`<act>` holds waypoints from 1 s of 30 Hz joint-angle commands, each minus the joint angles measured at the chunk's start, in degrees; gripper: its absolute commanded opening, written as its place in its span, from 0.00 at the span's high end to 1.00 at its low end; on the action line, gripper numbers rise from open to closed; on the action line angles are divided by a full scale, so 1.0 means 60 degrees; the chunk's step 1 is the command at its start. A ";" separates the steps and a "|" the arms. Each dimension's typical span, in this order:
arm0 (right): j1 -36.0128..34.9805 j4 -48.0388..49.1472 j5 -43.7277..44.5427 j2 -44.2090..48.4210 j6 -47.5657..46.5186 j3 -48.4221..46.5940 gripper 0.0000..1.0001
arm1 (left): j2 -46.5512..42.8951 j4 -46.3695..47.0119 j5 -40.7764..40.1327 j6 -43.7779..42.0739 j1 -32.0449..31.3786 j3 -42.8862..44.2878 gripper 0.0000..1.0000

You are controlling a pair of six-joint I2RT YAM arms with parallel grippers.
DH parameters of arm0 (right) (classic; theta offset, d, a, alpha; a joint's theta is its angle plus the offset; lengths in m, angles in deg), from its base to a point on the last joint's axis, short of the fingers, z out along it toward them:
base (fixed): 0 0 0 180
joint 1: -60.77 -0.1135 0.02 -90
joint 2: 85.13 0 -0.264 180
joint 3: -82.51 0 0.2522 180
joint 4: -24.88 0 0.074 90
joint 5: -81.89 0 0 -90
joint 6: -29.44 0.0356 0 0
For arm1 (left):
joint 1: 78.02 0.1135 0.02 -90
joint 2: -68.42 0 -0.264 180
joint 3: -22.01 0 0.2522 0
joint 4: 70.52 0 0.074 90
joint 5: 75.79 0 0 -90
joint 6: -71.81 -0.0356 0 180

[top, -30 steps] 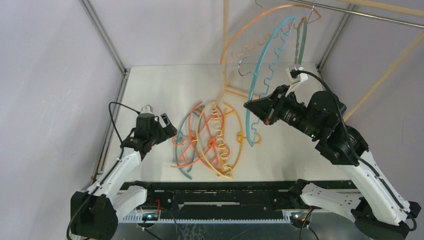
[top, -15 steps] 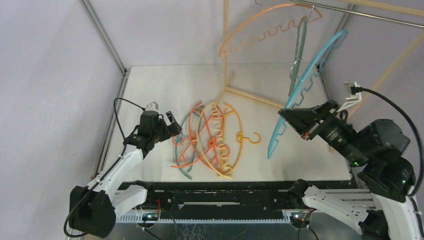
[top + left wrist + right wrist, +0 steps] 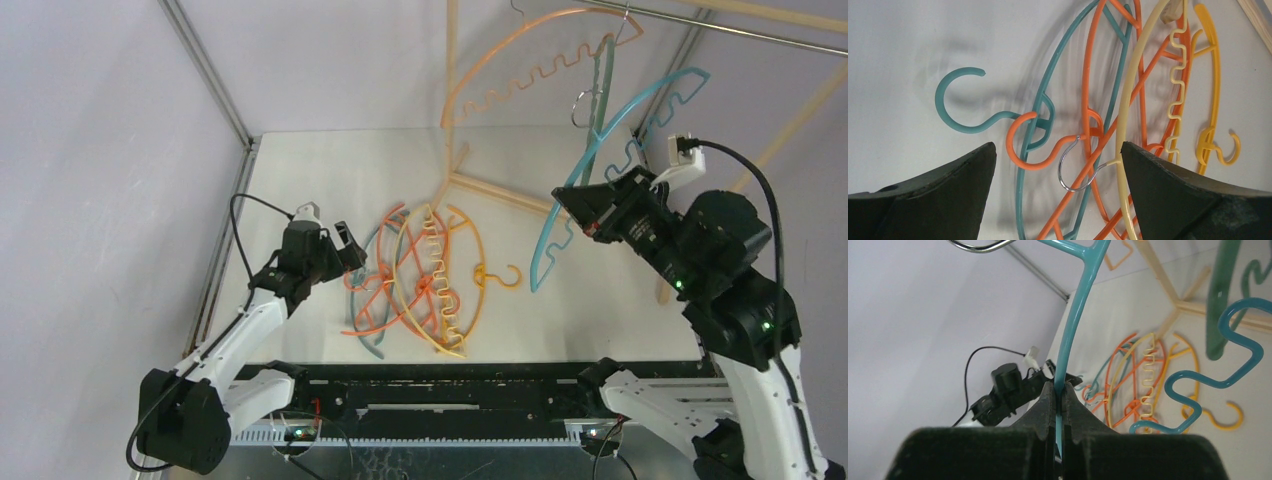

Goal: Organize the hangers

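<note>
the right gripper [image 3: 562,197] is pinched tight on the curved bar of a blue hanger [image 3: 625,124], held off the table [image 3: 300,180] toward 2 o'clock, below the metal rail [image 3: 740,27]. a peach hanger [image 3: 500,42] and a dark green hanger [image 3: 600,80] hang from the rail. the left gripper [image 3: 345,250] hovers spread wide and empty at 9 o'clock of the pile of hangers [image 3: 420,285] lying mid-table.
</note>
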 commanded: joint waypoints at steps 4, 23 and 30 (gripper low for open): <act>0.2899 0.0831 -0.3134 -0.0048 0.0834 0.0012 1.00 | 0.0160 0.0528 0.0062 0.0046 -0.0055 0.0496 0.01; 0.7265 0.3836 -0.7295 -0.1894 0.2820 -0.0120 1.00 | 0.0337 0.0207 0.0006 -0.0277 -0.0052 0.1064 0.00; 0.7205 0.5006 -0.7111 -0.2335 0.3435 -0.0078 1.00 | 0.0685 0.0325 0.0322 -0.0538 -0.0037 0.1229 0.00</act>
